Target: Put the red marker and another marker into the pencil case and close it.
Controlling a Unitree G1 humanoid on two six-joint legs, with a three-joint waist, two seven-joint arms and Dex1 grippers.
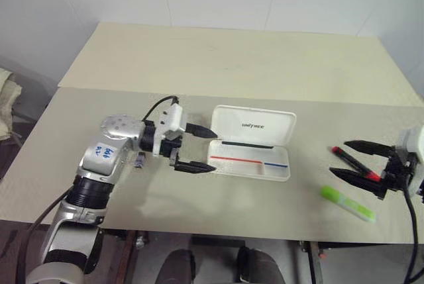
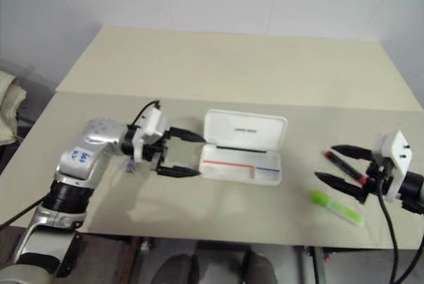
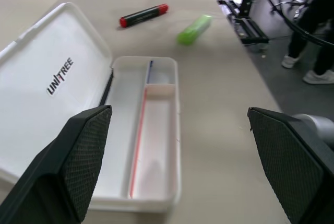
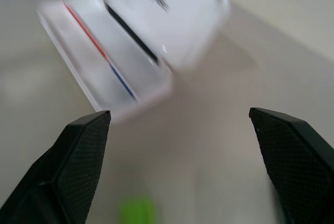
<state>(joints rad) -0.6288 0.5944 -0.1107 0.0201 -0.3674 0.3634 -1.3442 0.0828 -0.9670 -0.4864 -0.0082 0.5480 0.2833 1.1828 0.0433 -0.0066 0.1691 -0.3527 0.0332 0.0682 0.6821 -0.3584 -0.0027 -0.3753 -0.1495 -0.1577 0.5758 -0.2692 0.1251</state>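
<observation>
Head views, case: the pencil case (image 1: 250, 143) lies open about mid-table, lid tipped up toward the far edge, tray with the red and blue lines toward the near edge, nothing in it.
Head views, left gripper: the left gripper (image 1: 200, 148) hangs just off the case's left end, fingers spread wide, holding nothing.
Head views, pens: the red marker (image 1: 355, 162) and the green highlighter (image 1: 348, 203) lie on the table's right side, highlighter closer to the near edge, both well apart from the case.
Head views, right gripper: the right gripper (image 1: 345, 159) sits over by the right edge, wide open, with the red marker between its fingers, empty-handed.
Left wrist view: fingers (image 3: 78, 156) far apart, open case beyond them, both pens further off.
Right wrist view: fingers (image 4: 78, 153) far apart, blurry case beyond them, a bit of green highlighter (image 4: 136, 211) down low.
</observation>
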